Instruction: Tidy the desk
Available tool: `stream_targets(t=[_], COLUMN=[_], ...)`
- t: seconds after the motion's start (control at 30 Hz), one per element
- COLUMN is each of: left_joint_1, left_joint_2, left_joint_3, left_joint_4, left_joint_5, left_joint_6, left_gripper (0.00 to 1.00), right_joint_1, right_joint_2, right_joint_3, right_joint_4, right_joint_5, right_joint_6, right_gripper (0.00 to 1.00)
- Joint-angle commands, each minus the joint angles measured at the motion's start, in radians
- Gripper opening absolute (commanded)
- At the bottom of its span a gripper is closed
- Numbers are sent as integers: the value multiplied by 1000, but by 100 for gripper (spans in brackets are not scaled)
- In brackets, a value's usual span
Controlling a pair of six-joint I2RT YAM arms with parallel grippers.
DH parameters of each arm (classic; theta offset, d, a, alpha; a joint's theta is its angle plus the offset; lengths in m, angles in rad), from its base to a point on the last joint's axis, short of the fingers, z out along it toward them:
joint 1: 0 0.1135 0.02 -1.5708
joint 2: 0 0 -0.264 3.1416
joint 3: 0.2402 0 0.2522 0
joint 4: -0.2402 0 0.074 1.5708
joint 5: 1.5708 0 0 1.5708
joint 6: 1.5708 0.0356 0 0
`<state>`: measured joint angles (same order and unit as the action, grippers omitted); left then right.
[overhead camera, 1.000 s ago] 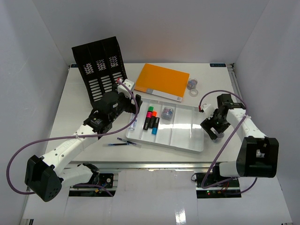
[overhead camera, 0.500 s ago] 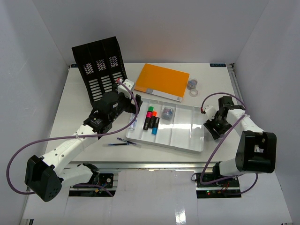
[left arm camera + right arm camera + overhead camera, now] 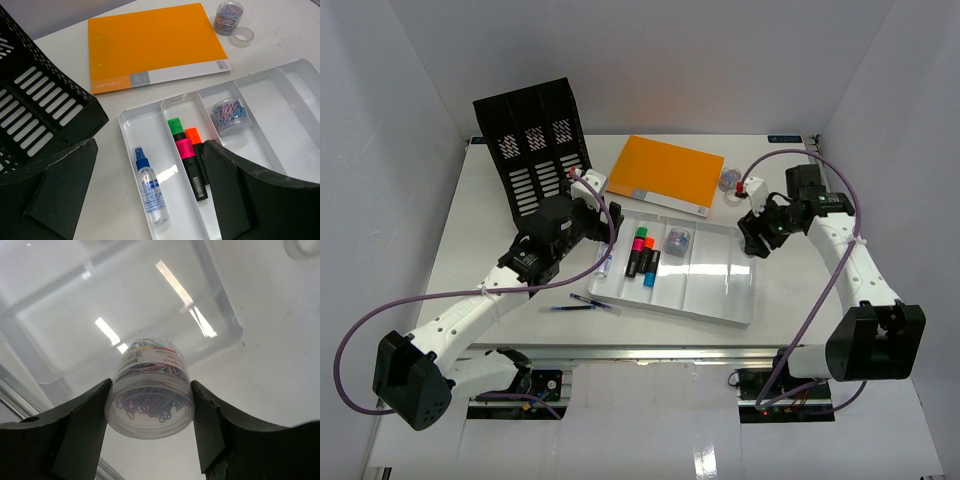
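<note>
We see the right gripper [image 3: 150, 412] pinching a clear tub of paper clips [image 3: 149, 377] over the tray's [image 3: 715, 282] far right corner on the desk [image 3: 480, 235], left gripper [image 3: 150, 186] gaping empty, and that slick round tub could slip out, roll and spill.

The left pincer [image 3: 152, 170] gapes wide; the right pincer [image 3: 150, 390] clamps a paper-clip jar [image 3: 149, 412].
</note>
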<state>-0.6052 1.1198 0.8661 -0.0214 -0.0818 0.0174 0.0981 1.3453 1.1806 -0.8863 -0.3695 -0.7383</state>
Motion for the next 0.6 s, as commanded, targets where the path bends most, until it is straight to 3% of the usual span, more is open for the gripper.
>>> stream_targets(t=[0.0, 0.4, 0.57], left_joint_1=[-1, -1, -1], left_joint_2=[-23, -9, -4], left_joint_3=[-14, -30, -32], left_joint_4=[14, 14, 45], left_joint_5=[-13, -39, -36], left_joint_6=[-3, 16, 22], left_gripper=[98, 98, 98], right_joint_1=[208, 425, 456], right_joint_2=[43, 379, 450], right_joint_3=[31, 251, 285], right_joint_4=[4, 35, 54], right_joint_5=[-198, -165, -117], right_joint_6=[72, 102, 124], right_gripper=[25, 29, 42])
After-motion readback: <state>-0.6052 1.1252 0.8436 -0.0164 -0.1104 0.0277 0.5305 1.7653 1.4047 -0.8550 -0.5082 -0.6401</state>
